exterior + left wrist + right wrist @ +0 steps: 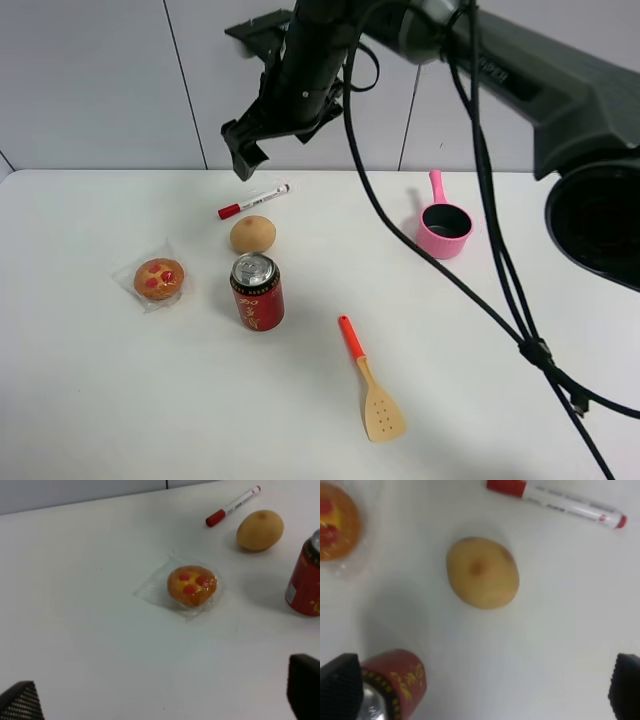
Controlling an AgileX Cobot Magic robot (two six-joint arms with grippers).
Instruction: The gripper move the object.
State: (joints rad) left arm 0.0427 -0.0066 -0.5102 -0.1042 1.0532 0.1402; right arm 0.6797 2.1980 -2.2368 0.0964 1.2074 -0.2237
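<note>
- A white table (130, 400) fills the frame and meets a pale panelled wall along the top of the exterior view.
- The object (253, 234) lies on the table left of centre in that view, with nothing touching it. It is a smooth tan oval resting on its broad side.
- It looks firm, light and rounded, so I judge it likely to roll or slip out of a shallow pinch. A hold across its middle, with the fingers low on both flanks, seems safest.
- The can (257, 292) stands just below the object in the exterior frame, and the marker (254, 201) lies just above it. Both are close to it but apart from it, so only its left and right sides are free for fingers to come down.
- The right gripper (243, 150) hangs in the air in the upper left-centre, above the marker. Its wrist view shows the fingertips spread wide with nothing between them, and the object on the table beyond.
- The left gripper (162, 695) shows only two dark tips, wide apart and holding nothing, facing the wrapped pastry (192, 585).
- Farther out, a pink pot (445, 228) sits at right of centre and a spatula (370, 385) at lower centre.
</note>
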